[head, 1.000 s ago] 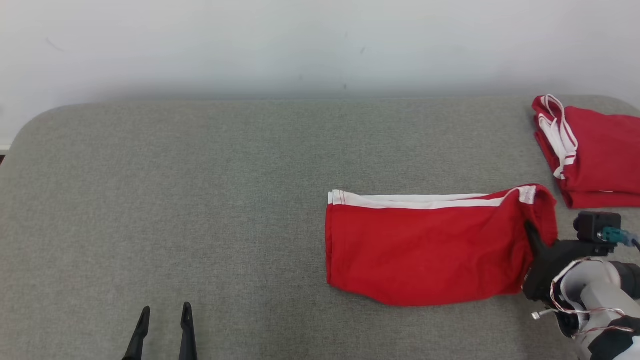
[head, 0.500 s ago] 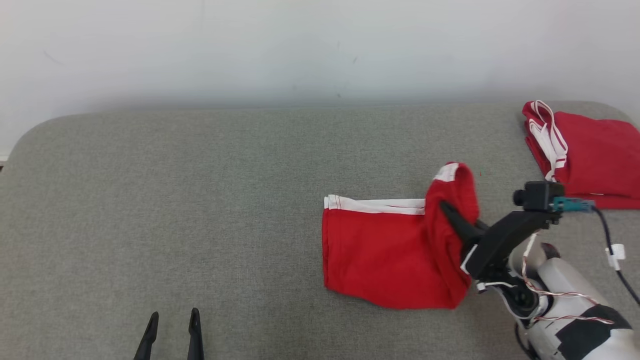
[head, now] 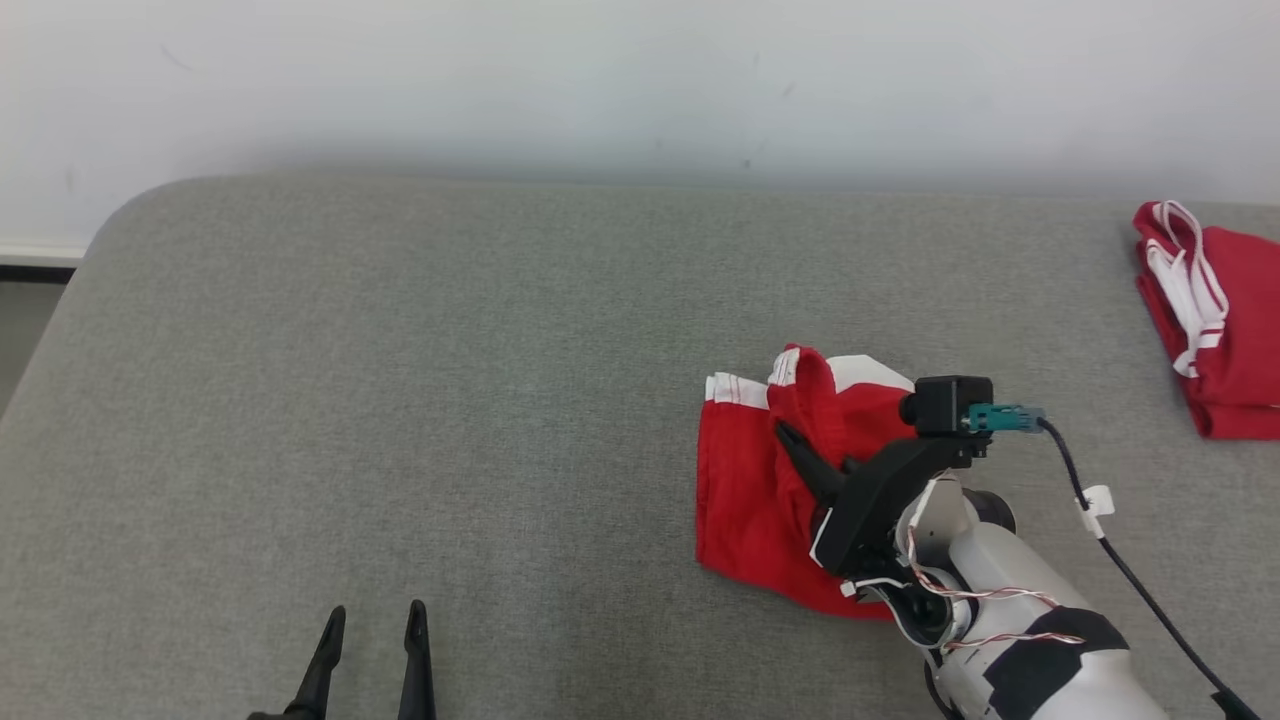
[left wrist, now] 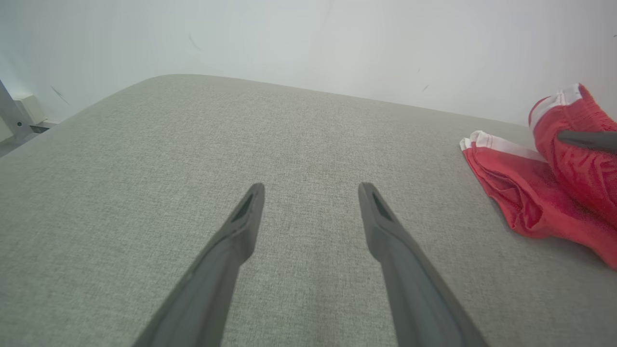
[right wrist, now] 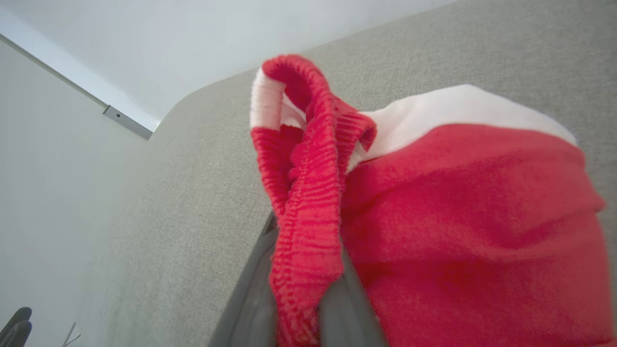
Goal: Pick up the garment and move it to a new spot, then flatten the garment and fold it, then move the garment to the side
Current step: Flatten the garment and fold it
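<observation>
The garment (head: 738, 500) is red with white trim and lies on the grey padded table (head: 400, 400), right of centre. My right gripper (head: 787, 434) is shut on its lifted right edge, which is drawn over the flat left part. In the right wrist view the bunched red edge (right wrist: 308, 202) runs down between my fingers (right wrist: 246, 308). The left wrist view has the garment (left wrist: 520, 197) at the right, with one right finger (left wrist: 588, 140) pressed on the raised fold. My left gripper (head: 372, 625) stands open over bare table at the lower left, its jaws (left wrist: 311, 190) holding nothing.
A second folded red and white cloth (head: 1230, 340) lies at the table's far right edge. A black cable (head: 1130, 570) trails from the right wrist camera. The table's rounded left corner (head: 110, 230) meets a white wall behind.
My right gripper has carried the garment's right edge up and leftwards over the rest, so the cloth covers less of the table. The head camera has shifted. The left gripper stays open.
</observation>
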